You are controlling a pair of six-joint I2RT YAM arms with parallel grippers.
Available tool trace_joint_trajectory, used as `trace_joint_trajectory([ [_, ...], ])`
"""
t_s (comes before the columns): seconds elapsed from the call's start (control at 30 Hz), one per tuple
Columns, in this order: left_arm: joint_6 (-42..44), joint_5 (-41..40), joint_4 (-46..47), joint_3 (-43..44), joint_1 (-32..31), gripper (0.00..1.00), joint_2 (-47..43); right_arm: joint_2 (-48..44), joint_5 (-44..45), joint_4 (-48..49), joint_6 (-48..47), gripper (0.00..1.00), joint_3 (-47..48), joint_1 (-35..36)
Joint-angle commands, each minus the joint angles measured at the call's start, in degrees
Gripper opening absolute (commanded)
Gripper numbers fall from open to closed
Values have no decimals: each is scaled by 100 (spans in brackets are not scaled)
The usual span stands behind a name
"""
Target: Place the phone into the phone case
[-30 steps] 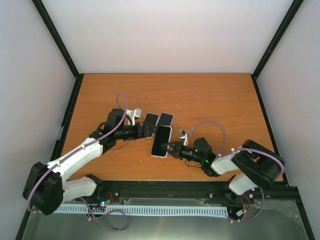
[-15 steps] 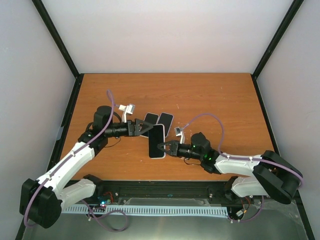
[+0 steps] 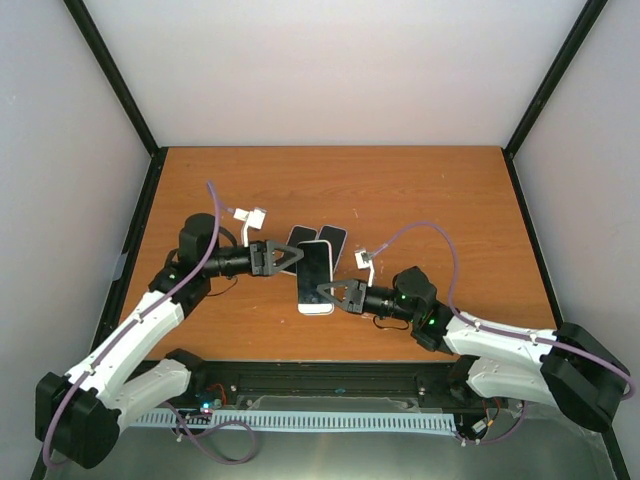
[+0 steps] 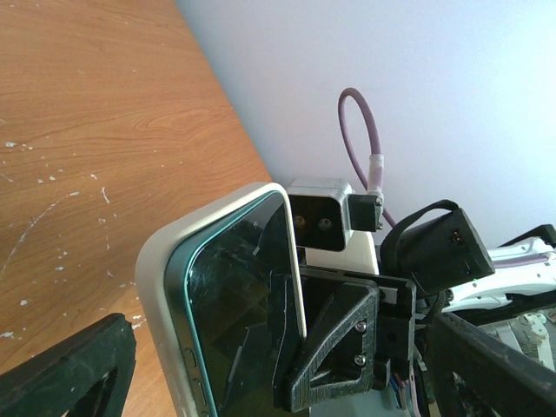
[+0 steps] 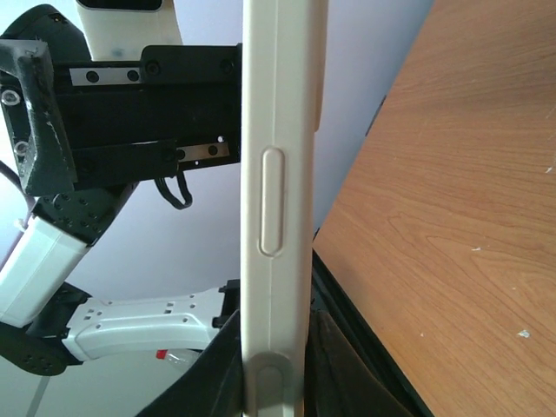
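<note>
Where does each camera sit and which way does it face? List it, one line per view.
Top external: above, behind the bases, looking down on table; both arms show.
Left wrist: on left gripper, facing phone case; own fingers.
Right wrist: on right gripper, facing the case's edge; own fingers.
Shared: the case, in all three.

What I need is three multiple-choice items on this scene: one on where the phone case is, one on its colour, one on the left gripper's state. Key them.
1. Where is the phone case?
A lying flat by the far wall
B clamped in the right gripper
C under the left arm's base

2. What colour is it?
A red
B black
C white

3. The left gripper is:
A open
B shut on the phone
C out of view

Key:
1 B: the right gripper's fingers pinch the case's near end.
2 C: its side shows white in the right wrist view.
3 A: its fingers stand wide apart on either side of the case.
</note>
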Motion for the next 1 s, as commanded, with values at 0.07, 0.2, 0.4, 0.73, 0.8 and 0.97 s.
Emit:
trace_joint_trajectory([
  [0.07, -448, 391, 747, -148, 33, 89, -71, -64, -96, 861, 160, 15, 165, 182],
  [0.2, -995, 699, 1562, -530, 33, 79, -49, 131, -185, 1526, 469, 15, 133, 270],
  [0.4, -1404, 787, 2086, -751, 34, 71, -107, 375, -216, 1958, 621, 15, 145, 363],
  [0.73, -2326, 733, 2989, -1112, 33, 60, -302, 261, -163, 1958, 630, 15, -23, 373],
  [0.8, -2401, 726, 3038, -1126, 33, 54, -312, 216, -163, 1928, 620, 15, -49, 377],
  [0.97, -2597, 664, 3153, -1152, 33, 50, -358, 184, -203, 1795, 587, 16, -114, 386],
])
